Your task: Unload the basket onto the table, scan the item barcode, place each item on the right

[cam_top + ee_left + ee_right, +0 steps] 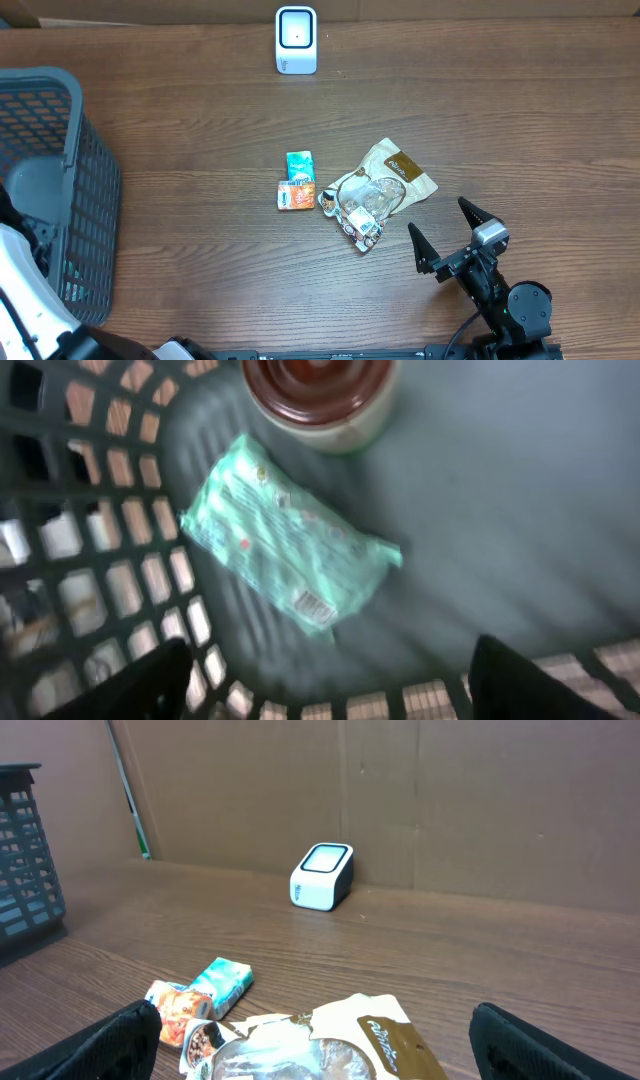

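Note:
A mint-green packet [285, 545] with a barcode near its lower end lies on the floor of the dark mesh basket [95, 575]. My left gripper [325, 675] hangs open just above it, holding nothing. The view is blurred. The white scanner [296, 40] stands at the table's far edge, also in the right wrist view as the scanner [322, 876]. My right gripper [437, 216] is open and empty at the front right, just short of a brown-and-clear pouch [385, 185]. A teal box [299, 165] and an orange packet [296, 195] lie left of the pouch.
The basket [85, 170] fills the left side of the table, with my white left arm [25, 285] reaching into it. A jar with a brown lid [320, 390] stands inside, beyond the green packet. A cardboard wall [450, 800] backs the table.

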You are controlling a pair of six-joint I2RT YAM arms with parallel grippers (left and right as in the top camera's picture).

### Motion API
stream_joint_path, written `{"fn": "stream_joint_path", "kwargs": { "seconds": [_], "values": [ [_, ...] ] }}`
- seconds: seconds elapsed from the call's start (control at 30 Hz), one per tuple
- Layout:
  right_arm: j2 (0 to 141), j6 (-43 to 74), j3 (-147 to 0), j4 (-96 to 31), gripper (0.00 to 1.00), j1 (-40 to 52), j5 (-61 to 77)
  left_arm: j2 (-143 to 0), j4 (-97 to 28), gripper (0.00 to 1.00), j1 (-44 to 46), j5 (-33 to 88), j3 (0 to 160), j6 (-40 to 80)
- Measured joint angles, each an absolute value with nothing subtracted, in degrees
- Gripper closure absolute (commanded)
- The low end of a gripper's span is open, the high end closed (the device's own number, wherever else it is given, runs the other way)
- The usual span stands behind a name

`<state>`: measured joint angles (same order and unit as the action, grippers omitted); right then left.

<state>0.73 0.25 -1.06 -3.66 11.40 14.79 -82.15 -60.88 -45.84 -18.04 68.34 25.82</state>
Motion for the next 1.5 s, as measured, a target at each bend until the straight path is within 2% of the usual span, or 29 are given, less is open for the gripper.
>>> {"fn": "stream_joint_path", "kwargs": {
  "seconds": [0.17, 0.33, 0.4, 0.47, 0.73, 0.83, 0.97, 1.17, 1.37, 1.5],
  "values": [
    [0.73, 0.25, -1.06, -3.64, 0.00, 11.40, 14.76, -82.67, -49.36, 0.30, -45.91, -19.49, 59.35, 21.91],
    [0.73, 0.23, -1.06, -3.66, 0.00, 11.40, 14.79, -81.36, -42.28, 0.41, -45.87, -19.03, 57.74, 18.22],
    [0.73, 0.23, -1.06, -3.66, 0.00, 11.40, 14.81, -81.47, -41.85, 0.48, -45.84, -18.81, 57.60, 17.43],
    [0.73, 0.23, -1.06, -3.64, 0.00, 11.40, 14.81, -81.95, -42.00, 0.50, -45.84, -18.55, 57.69, 16.75],
    [0.73, 0.23, -1.06, -3.68, 0.00, 11.40, 14.79, -84.93, -43.59, 0.44, -46.00, -13.21, 60.07, 16.19],
    [0.73, 0.23, -1.06, -3.70, 0.00, 11.40, 14.79, -89.62, -50.02, 0.43, -46.24, -10.63, 62.15, 16.05],
    [0.73, 0.25, -1.06, -3.70, 0.00, 11.40, 14.79, -90.70, -58.54, 0.38, -46.24, -7.20, 72.66, 16.01],
    [0.73, 0.27, -1.06, -3.68, 0.00, 11.40, 14.79, -88.86, -64.86, 0.34, -46.24, -2.94, 88.51, 14.94],
    [0.73, 0.25, -1.06, -3.68, 0.00, 11.40, 14.81, -88.90, -67.46, 0.35, -47.07, -1.85, 87.22, 14.66],
    [0.73, 0.25, -1.06, -3.68, 0.00, 11.40, 14.79, -89.38, -65.19, 0.36, -49.91, -1.91, 80.62, 14.57]
  ]
}}
